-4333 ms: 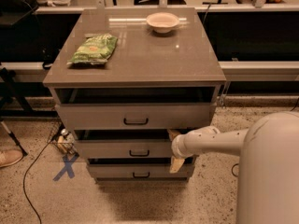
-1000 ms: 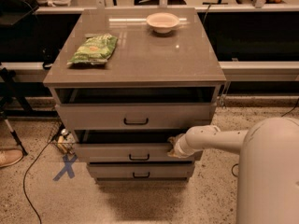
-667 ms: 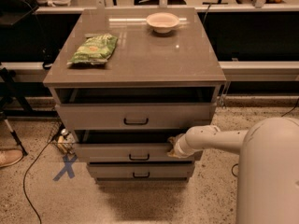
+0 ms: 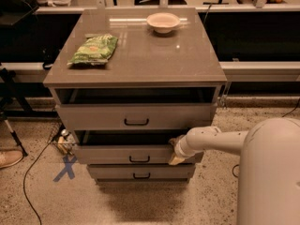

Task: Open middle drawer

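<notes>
You found the middle drawer (image 4: 108, 154) below the front edge of the worktop (image 4: 145, 62), second of three and showing a dark gap above its front. It probably handled as a rigid, moderately heavy sliding box, best pulled by its black bar handle (image 4: 139, 159) at centre. The gripper (image 4: 175, 152) sat against the front's right end, beneath the front-right corner, right of the handle; it was open.

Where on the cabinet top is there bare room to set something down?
The front half of the cabinet top, right of the green snack bag and forward of the bowl. Crowded: right end of the middle drawer, where the gripper sits.
</notes>
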Robot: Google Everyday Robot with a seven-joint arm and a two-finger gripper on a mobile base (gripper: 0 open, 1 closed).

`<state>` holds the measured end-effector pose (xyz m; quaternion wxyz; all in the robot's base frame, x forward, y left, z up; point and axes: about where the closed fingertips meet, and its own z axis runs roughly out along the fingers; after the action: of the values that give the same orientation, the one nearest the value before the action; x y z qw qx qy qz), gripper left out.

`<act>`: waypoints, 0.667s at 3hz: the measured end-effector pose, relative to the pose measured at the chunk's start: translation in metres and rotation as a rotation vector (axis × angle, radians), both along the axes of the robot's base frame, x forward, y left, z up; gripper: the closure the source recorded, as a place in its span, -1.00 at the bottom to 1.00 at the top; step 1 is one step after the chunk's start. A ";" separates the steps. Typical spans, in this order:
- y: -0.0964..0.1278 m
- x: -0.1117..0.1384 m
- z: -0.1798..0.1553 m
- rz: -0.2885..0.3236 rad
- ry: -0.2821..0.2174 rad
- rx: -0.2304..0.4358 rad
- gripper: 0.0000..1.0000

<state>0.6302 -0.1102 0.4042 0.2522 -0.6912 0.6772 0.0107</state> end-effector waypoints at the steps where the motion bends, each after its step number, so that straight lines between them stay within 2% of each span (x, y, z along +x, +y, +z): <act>1: 0.000 -0.004 0.002 0.024 0.033 -0.015 -1.00; 2: -0.004 -0.010 0.004 0.037 0.070 -0.058 -1.00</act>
<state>0.6199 -0.1138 0.4082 0.2079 -0.7098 0.6727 0.0197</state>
